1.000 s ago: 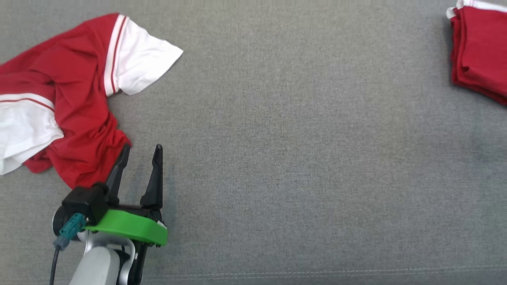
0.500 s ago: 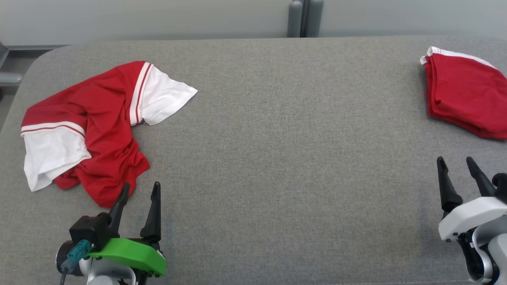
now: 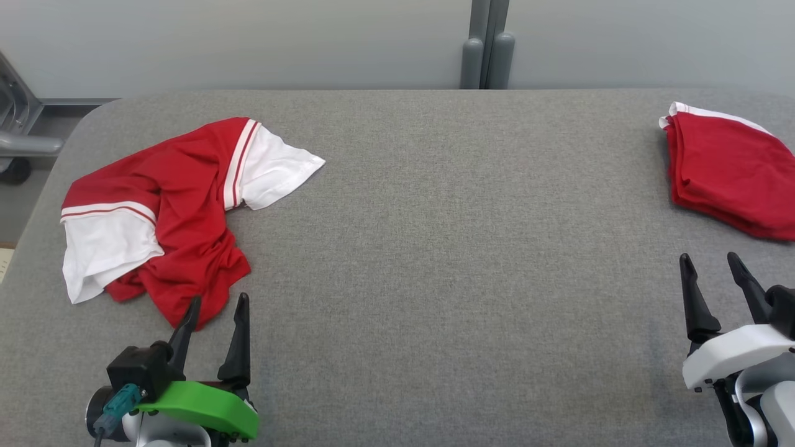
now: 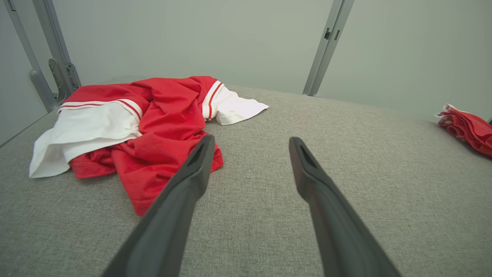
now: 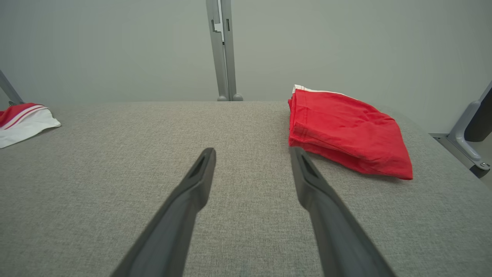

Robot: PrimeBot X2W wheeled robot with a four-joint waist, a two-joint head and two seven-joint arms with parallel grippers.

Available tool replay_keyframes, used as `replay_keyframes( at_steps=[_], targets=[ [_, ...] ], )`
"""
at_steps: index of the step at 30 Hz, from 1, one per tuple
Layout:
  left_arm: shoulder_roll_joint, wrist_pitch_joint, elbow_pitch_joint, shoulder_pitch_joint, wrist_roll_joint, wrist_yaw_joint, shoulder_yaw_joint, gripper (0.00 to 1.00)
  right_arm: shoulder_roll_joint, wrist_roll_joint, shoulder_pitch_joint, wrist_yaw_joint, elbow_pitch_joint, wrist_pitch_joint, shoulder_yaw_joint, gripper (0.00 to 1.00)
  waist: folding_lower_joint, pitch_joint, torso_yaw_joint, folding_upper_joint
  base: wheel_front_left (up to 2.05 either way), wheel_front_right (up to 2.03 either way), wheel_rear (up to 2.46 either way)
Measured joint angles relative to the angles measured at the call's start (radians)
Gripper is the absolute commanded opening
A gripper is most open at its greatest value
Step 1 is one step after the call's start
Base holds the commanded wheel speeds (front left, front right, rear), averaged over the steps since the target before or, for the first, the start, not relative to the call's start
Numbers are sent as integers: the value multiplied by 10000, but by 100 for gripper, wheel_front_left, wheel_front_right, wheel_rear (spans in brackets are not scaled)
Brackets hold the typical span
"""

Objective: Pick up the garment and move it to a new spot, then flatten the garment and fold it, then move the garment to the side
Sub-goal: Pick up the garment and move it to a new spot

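Garment (image 3: 186, 205), a red top with white, red-striped sleeves, lies crumpled on the grey fabric surface (image 3: 435, 248) near its far-left corner. One white sleeve is spread toward the middle of the surface. The other is bunched toward the left edge, and the red hem trails toward the near edge.

The left gripper (image 3: 218, 300) sits by the near edge, on the left side of the surface. A green mount shows behind its two dark fingers, which point toward the far edge. Its jaws stand wide apart and hold nothing. In the head view the tip of its outer finger overlaps the garment's red hem. In the left wrist view the same finger crosses in front of that hem, while the other finger lies over bare surface. The finger does not touch the cloth. The fingers run low and nearly level over the surface.

The right gripper (image 3: 708, 257) is at the near-right corner on a white mount. Its fingers also point toward the far edge, parted and empty, over bare surface.

A second red garment (image 3: 726, 174), folded with a white trim at its far end, rests at the far-right corner, apart from the right gripper. A grey post (image 3: 487, 43) stands behind the middle of the far edge.
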Motion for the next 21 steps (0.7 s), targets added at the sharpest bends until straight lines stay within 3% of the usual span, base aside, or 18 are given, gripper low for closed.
replay_keyframes(
  at_steps=[7,16,21],
  targets=[
    [-17,-2,-151,-2,15,0,-65,100,52,-454,308,0,-288,0,-426,100,0,53,267,0,0,0,0],
    [-98,-2,-226,5,13,81,234,100,132,-970,437,12,-646,0,-17,100,0,72,1094,0,0,0,0],
    [-105,-29,-451,306,13,332,658,100,188,-1237,231,355,-713,0,686,100,0,43,1726,0,0,0,0]
  ],
)
